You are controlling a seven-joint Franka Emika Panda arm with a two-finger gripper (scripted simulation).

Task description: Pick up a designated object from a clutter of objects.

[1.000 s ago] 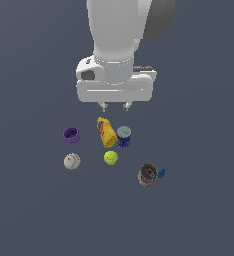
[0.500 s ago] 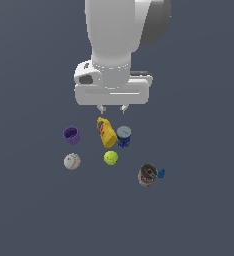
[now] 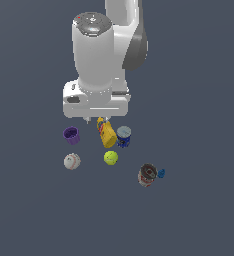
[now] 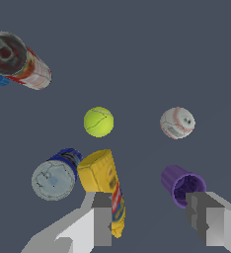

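Two fingers (image 4: 209,222) stand apart and empty above the clutter. The purple cup (image 4: 183,185) sits beside one finger, off centre, with the yellow bottle (image 4: 106,184) under the other. A straight descent risks striking the bottle or clipping the cup's rim.
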